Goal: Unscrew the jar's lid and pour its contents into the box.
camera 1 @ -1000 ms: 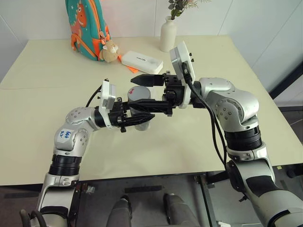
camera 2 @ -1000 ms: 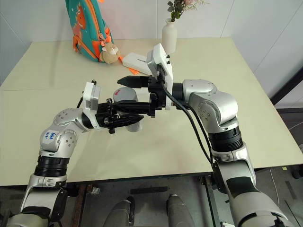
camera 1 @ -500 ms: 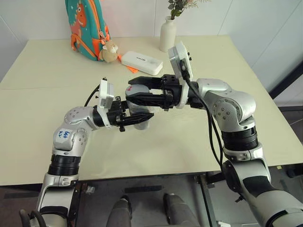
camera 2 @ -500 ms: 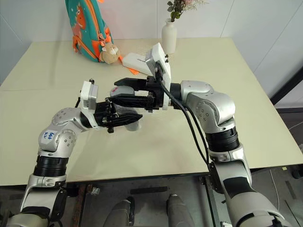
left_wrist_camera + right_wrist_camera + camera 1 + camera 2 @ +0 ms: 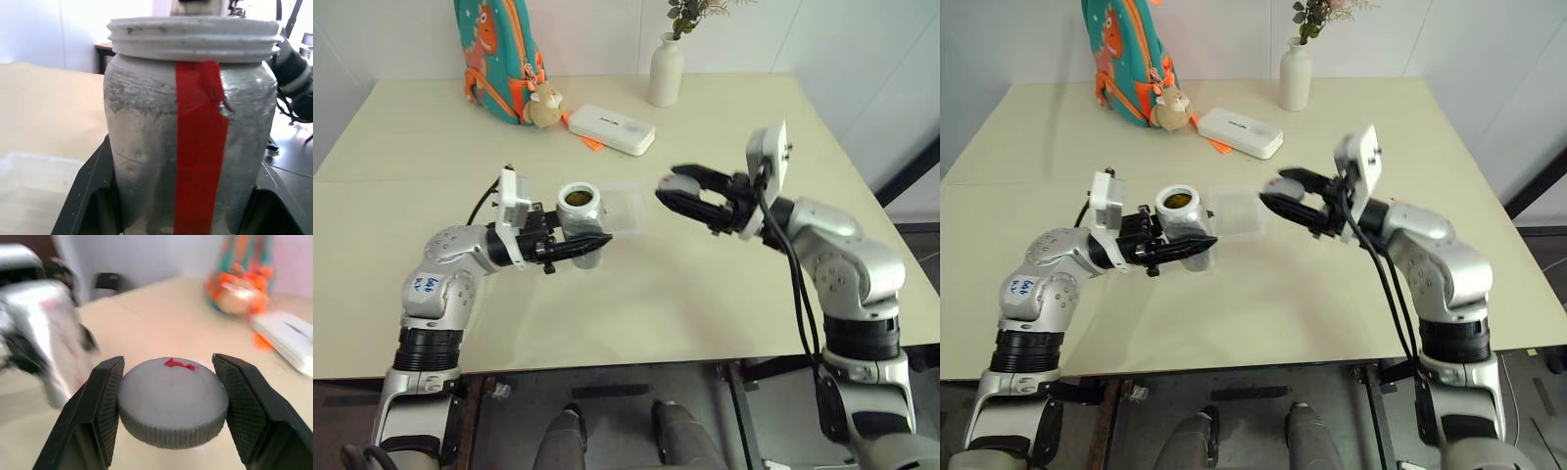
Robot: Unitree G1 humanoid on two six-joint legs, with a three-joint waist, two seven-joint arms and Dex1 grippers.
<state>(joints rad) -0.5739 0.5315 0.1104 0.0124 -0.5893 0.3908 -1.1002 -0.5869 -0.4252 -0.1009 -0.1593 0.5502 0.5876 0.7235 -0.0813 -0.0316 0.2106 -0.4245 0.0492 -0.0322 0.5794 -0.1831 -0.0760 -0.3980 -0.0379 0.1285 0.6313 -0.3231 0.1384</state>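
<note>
My left gripper [image 5: 579, 241] is shut on the jar [image 5: 579, 210], which it holds upright well above the table. The jar's mouth is open and dark brown contents [image 5: 578, 197] show inside. In the left wrist view the jar [image 5: 146, 147] stands between the black fingers with a red strip down its side. The clear box [image 5: 623, 209] lies on the table right beside the jar. Out to the right, my right gripper [image 5: 678, 191] is shut on the grey lid [image 5: 173, 399], held off the jar and above the table.
At the back of the table stand a teal and orange backpack [image 5: 494, 54] with a plush toy [image 5: 545, 106], a white oblong case [image 5: 612, 128] and a white vase [image 5: 667, 70]. The table's right edge [image 5: 891, 245] runs near my right arm.
My right gripper shut on the lid over the jar, then swung away to the right with it, leaving the jar open. My left gripper moved slightly left with the jar.
</note>
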